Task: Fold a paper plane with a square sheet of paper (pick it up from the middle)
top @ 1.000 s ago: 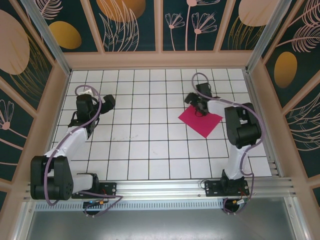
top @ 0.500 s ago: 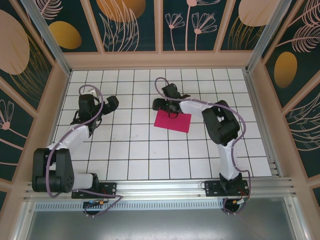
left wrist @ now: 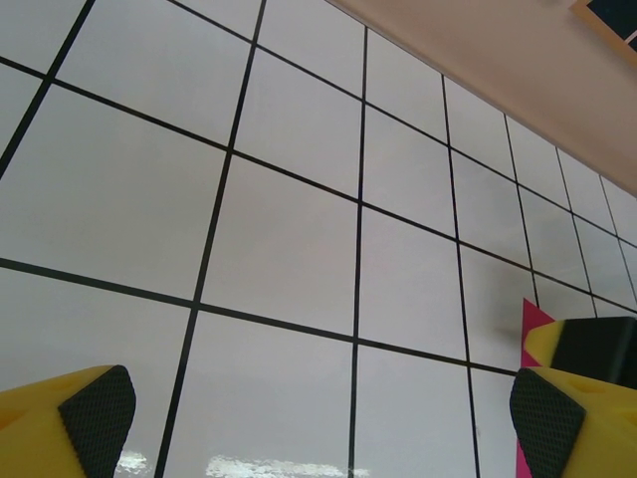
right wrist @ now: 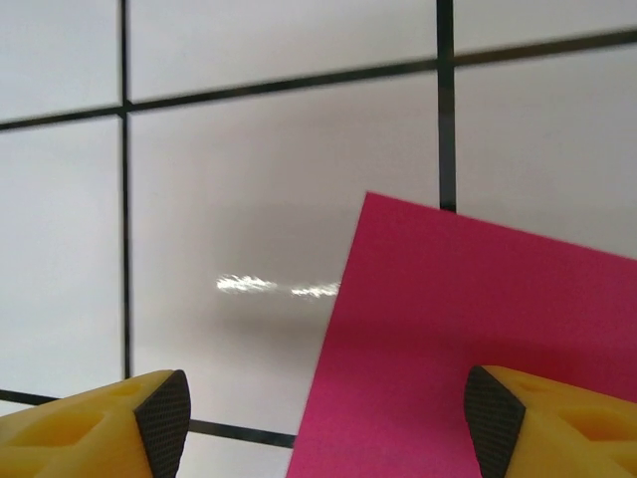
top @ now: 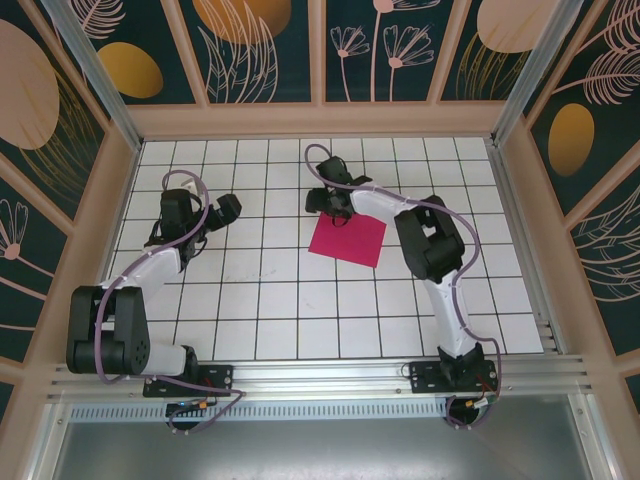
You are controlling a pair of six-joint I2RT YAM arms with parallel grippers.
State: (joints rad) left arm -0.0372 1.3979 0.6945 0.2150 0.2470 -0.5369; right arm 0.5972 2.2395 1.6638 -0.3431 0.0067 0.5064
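**Pink sheet flat, both jaws empty**

We see the square sheet of paper [top: 348,238] lying flat on the tiled surface [top: 260,300]. One corner reaches in between the right jaws, which stand wide apart and grip nothing. The left jaws gape fully, empty, with the sheet well off to their right.
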